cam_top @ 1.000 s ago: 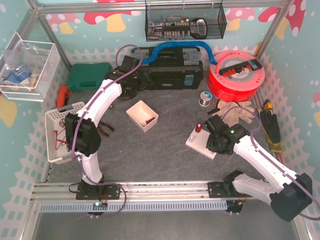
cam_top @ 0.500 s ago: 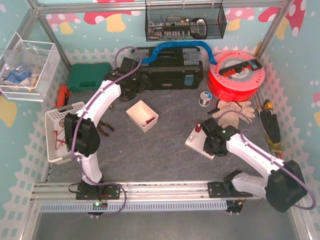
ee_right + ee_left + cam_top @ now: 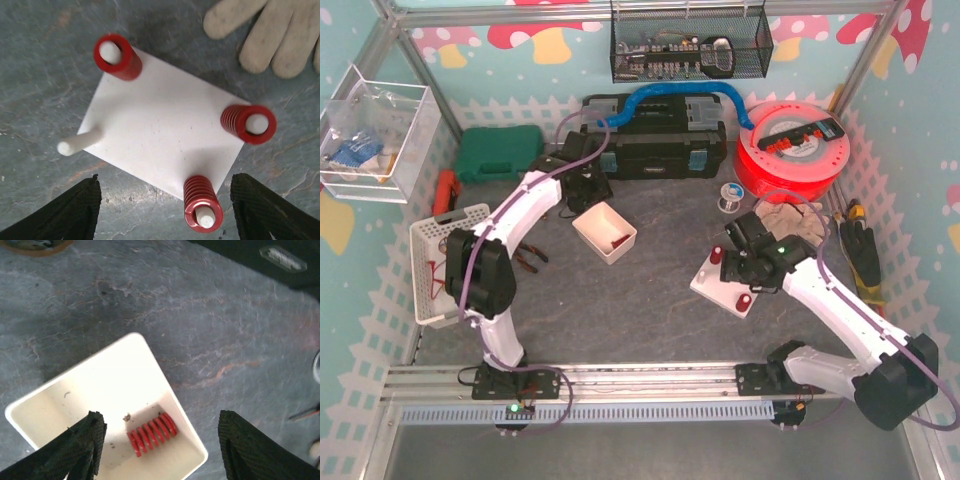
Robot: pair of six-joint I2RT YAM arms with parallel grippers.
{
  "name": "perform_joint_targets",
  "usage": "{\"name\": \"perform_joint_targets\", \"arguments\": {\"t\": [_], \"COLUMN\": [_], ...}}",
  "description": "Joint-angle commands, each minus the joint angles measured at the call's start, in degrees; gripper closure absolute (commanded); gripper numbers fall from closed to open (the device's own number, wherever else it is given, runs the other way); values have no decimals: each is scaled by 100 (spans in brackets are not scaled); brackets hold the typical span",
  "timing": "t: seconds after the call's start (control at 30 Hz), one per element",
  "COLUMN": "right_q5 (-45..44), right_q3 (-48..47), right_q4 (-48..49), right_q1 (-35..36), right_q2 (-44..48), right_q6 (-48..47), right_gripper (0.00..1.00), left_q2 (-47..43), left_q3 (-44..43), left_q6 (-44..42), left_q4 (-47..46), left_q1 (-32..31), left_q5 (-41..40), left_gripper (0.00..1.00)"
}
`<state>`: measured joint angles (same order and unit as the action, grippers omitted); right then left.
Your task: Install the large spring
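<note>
Left claw and right claw agape, empty, fingers partly out of frame

A dark grey, slate-patterned tabletop fills the enclosure under even light with soft shadows. Teal backdrop walls printed with pink and yellow mushrooms and a white picket fence close three sides, held by a silver aluminium frame. A black wire mesh basket hangs on the back wall and a clear plastic box on the left one. A silver aluminium rail runs along the near edge.
</note>
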<state>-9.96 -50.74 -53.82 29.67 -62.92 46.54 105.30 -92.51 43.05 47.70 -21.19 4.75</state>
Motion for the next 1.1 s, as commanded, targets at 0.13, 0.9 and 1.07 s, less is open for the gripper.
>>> {"name": "perform_joint_targets", "arguments": {"t": [0.13,0.9,1.07], "right_q5": [-554,-921,-948], "right_q3": [-926,-3112,-3188], "right_q4": [-107,-52,-133], "right_q1": [-10,-14,-22], "right_q2": [-81,-1518,-1558], "right_q6": [-1286,-2290,-2153], "right_gripper": [25,16,16], "left_q2": [86,1150,1266], "left_q3": [476,927,746], "left_q6": [-3222,-5027,-5109], "left_q4": [-174,-386,-475], "left_q1": [-210,-157,-132], "left_q5": [757,1332,703], "left_gripper": [47,49,53]}}
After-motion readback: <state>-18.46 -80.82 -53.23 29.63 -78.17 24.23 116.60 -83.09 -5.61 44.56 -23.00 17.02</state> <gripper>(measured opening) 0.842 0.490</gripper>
